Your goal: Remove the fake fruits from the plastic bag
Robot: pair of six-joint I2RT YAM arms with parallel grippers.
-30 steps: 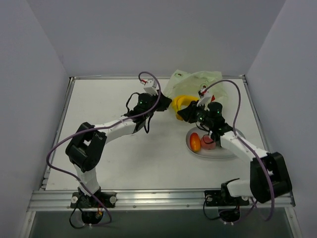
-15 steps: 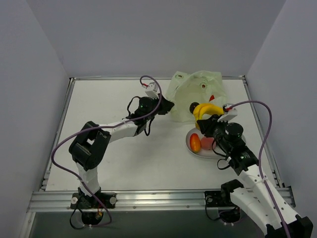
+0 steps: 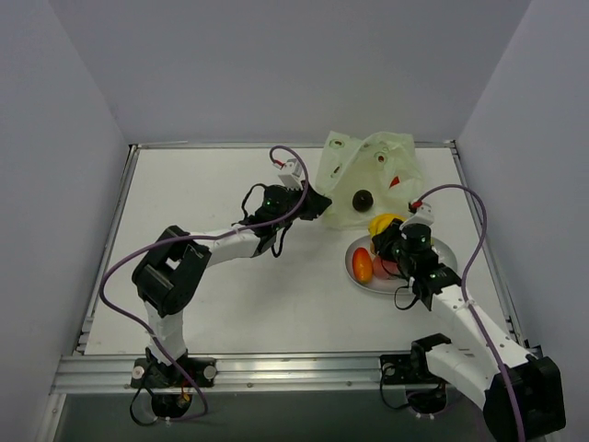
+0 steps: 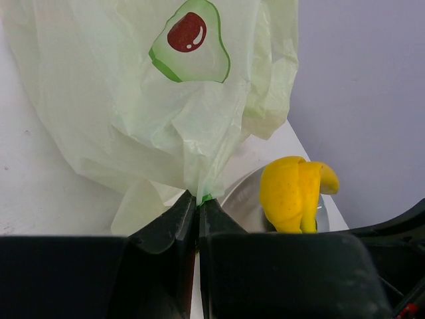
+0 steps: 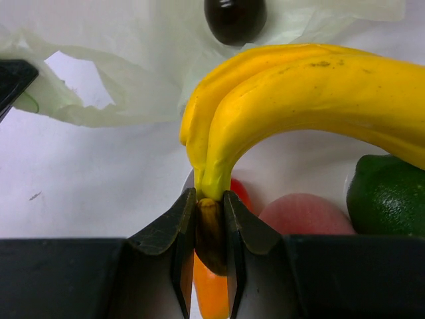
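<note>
Pinching the banana (image 5: 299,93) by its brown stem end, our right gripper (image 5: 209,219) presses its jaws onto the stalk, so the curved fruit arches up and ahead of the fingers and hangs over the plate (image 3: 405,288) instead of dragging across it. Just below and beyond those fingers lie the orange-red oval (image 5: 209,292), the pink peach (image 5: 305,212) and the green oval (image 5: 388,193), grouped on the plate, which we judge to be the drop-off spot. Our left gripper (image 4: 198,206) is pressed together on a fold of the plastic bag (image 4: 133,113), whose crinkled body rises ahead of and above its fingers. We read this hold as lifting and steadying the bag so its mouth faces the other arm. The dark brown round one (image 5: 234,16) sits farther ahead of the right gripper, against the bag film. Whether it is inside the bag or on it we cannot tell. Beneath everything is a flat white table (image 3: 202,276), closed in by plain pale grey walls (image 3: 276,64)
</note>
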